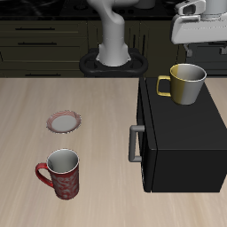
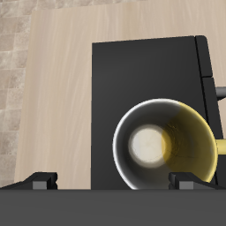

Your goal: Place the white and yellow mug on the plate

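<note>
Red-patterned mug (image 1: 60, 172) stood near the tabletop (image 1: 97, 106) front edge; the plate (image 1: 63, 121) lay farther back. The white and yellow mug (image 1: 184, 83) stood upright atop the black box (image 1: 182, 133). The claw (image 1: 197, 24) hovered above it, spread apart and holding nothing.

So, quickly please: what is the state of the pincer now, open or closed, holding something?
Pincer: open, holding nothing, above the yellow mug on the black box.

The gripper (image 1: 199, 27) is cut off by the exterior view's edge (fingers unseen), and below it the white and yellow mug's (image 2: 168, 146) handle is plainly visible.
</note>
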{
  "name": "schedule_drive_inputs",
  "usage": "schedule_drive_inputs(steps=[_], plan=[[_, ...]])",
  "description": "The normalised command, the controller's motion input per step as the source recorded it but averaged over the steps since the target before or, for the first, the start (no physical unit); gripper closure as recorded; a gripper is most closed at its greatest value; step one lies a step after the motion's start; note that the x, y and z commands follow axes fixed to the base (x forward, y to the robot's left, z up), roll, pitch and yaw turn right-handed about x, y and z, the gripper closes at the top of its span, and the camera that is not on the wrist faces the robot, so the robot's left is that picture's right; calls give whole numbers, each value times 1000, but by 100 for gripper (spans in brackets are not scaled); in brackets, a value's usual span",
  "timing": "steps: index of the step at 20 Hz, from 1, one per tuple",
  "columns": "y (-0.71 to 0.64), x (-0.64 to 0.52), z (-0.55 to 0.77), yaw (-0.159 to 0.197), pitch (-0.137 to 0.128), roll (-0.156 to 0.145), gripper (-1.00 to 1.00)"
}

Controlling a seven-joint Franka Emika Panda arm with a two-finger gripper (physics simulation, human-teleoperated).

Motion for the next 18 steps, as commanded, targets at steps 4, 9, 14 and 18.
schedule_drive_inputs(steps=[4,9,14,18], plan=[[23,115,-70,22,6,-2,-100],[10,210,-112,20,12,-19,-100],[43,36,-91,12,12,5,-100],[4,34,-166,43,22,-3,-100]])
